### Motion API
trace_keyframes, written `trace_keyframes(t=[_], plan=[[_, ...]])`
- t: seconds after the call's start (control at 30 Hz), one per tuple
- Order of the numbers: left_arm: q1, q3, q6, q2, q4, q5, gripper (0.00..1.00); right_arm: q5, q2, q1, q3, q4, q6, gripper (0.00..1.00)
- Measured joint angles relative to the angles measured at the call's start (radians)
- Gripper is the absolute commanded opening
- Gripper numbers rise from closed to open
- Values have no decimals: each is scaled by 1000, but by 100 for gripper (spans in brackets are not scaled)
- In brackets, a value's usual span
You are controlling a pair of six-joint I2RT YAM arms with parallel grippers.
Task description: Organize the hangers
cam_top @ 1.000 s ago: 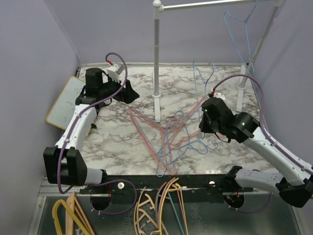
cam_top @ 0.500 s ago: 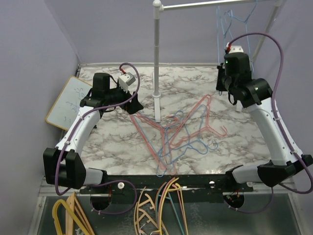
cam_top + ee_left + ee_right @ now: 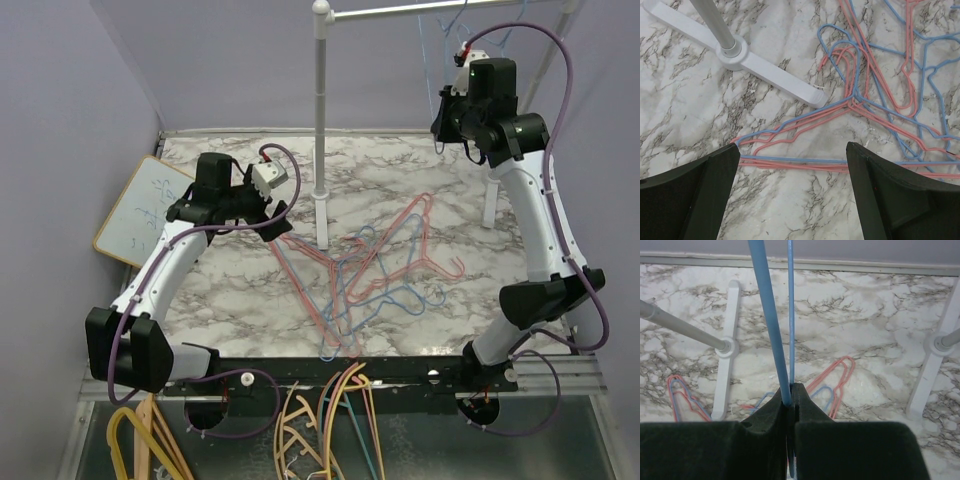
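Note:
A tangled pile of light blue and pinkish red wire hangers [image 3: 370, 265] lies on the marble table right of the rack's middle post; it also shows in the left wrist view [image 3: 865, 95]. My right gripper [image 3: 445, 112] is raised high near the rack's bar and is shut on a light blue hanger [image 3: 771, 315], whose wire runs up from the pads. More blue hangers [image 3: 470, 25] hang at the bar. My left gripper [image 3: 792, 162] is open and empty, well above the pile's left edge, its fingers either side of the bottom wires.
The white rack has a middle post [image 3: 320, 130] with a foot [image 3: 765, 65] and a right post [image 3: 492, 195]. A whiteboard [image 3: 140, 205] leans at the table's left edge. Thick yellow and wood-coloured hangers [image 3: 320, 420] lie below the near edge.
My right arm has lifted the blue hanger from the pile up to the rack's bar. My left gripper has moved a little towards the pile.

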Motion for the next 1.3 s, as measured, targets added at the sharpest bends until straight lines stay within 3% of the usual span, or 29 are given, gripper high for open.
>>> trace_keyframes(t=[1.03,1.13,1.2,1.3], plan=[[-9,86,228,46,-149,-72,91,-444,63,-307,-86,58,69,1],[-11,106,239,74,-159,-76,97,-454,63,-314,-90,63,76,2],[-16,119,242,96,-160,-81,98,-459,63,-314,-98,75,77,12],[-30,121,244,119,-159,-92,98,-461,62,-314,-114,94,84,41]])
